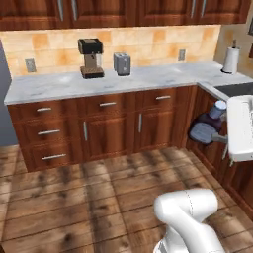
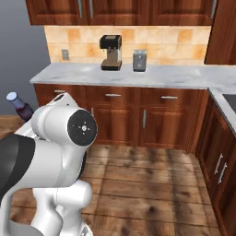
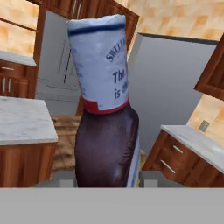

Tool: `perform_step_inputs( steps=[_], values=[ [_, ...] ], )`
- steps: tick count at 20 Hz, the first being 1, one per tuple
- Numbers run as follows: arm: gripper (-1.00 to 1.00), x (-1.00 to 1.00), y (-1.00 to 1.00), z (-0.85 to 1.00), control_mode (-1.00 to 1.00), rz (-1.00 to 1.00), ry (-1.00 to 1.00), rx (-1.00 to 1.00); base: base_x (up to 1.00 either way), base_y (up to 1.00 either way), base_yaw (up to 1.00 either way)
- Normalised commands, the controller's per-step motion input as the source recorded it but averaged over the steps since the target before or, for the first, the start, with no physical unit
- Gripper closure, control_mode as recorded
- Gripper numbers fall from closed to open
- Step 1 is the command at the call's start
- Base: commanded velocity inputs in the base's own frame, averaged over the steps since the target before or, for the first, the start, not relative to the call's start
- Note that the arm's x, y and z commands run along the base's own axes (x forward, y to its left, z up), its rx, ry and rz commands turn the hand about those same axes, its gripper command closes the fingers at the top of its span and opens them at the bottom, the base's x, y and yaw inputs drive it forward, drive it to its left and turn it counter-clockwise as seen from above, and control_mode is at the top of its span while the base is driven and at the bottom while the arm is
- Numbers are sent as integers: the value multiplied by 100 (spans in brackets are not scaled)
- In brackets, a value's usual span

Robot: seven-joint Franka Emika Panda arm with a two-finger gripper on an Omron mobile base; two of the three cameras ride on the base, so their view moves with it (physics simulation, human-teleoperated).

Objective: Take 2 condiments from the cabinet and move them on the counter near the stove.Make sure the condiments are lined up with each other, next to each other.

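My gripper (image 3: 107, 181) is shut on a condiment, a dark brown bulbous bottle (image 3: 107, 144) with a pale label and a pale blue cap. The bottle rises between the two finger tips in the hand view. In the left base view the bottle (image 1: 206, 129) hangs tilted at the right, in front of the corner floor cupboards and below counter height, held by the gripper (image 1: 217, 134). In the right base view its capped neck (image 2: 17, 105) pokes out to the left of the arm. The white marble counter (image 1: 148, 78) runs along the back wall under closed wall cabinets (image 1: 148, 12). The stove is out of view.
A coffee machine (image 1: 91, 58) and a toaster (image 1: 122, 63) stand on the counter. A paper-towel roll (image 1: 231, 59) stands in the right corner beside a dark basin (image 1: 237, 90). Floor cupboards with metal handles (image 1: 106, 128) line the wall. Wooden floor (image 1: 99, 192) lies open in front.
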Motion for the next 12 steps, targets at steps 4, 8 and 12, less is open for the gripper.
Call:
perform_step_inputs(
  steps=[4,8,12],
  values=[
    [100,0,0,0,100,0,0,0,-42,0,54],
    [100,0,0,0,100,0,0,0,-40,0,54],
    [100,0,0,0,100,0,0,0,-41,0,54]
  ],
)
